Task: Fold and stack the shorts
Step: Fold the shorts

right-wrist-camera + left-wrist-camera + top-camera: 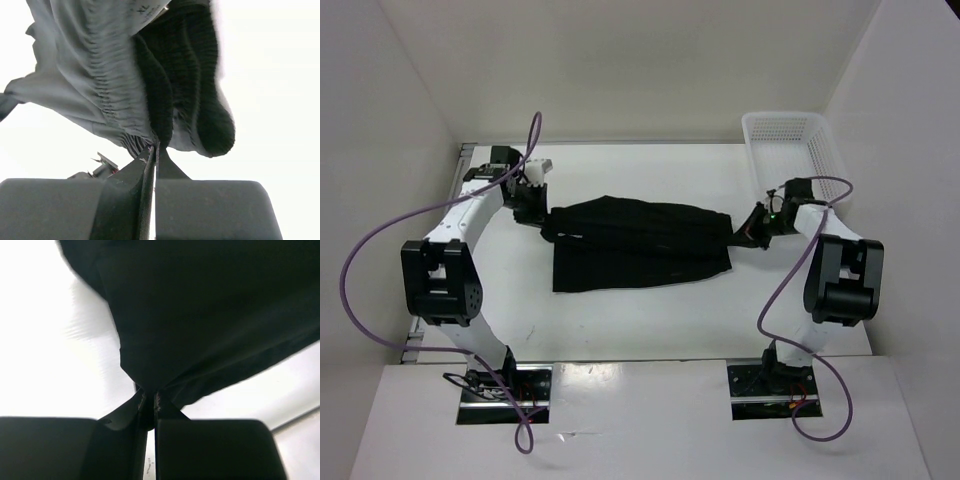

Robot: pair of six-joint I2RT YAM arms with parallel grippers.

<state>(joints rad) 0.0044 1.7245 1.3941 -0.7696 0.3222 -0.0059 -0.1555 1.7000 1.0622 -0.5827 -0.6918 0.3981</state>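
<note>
A pair of black shorts is seen from above, stretched left to right across the middle of a white bench. The fabric is held at both ends.

At the left end, the left claw is clenched on the edge of the shorts. In the left wrist view its two dark fingers are pressed together, with a pinch of black cloth caught between the tips. The rest of the cloth is spread away from them over the bright bench surface.

At the right end, the right claw is clenched on the gathered waistband. In the right wrist view ribbed elastic folds are bunched just above the closed fingers, and the fabric looks grey there under strong light.

The far part of the shorts is drawn into a narrow band between the two claws. A wider part is laid flat on the bench toward the near side, with its near edge slightly slanted. The held ends are lifted off the bench.

A white mesh basket is placed at the far right corner of the bench, just beyond the right claw and apart from the shorts.
</note>
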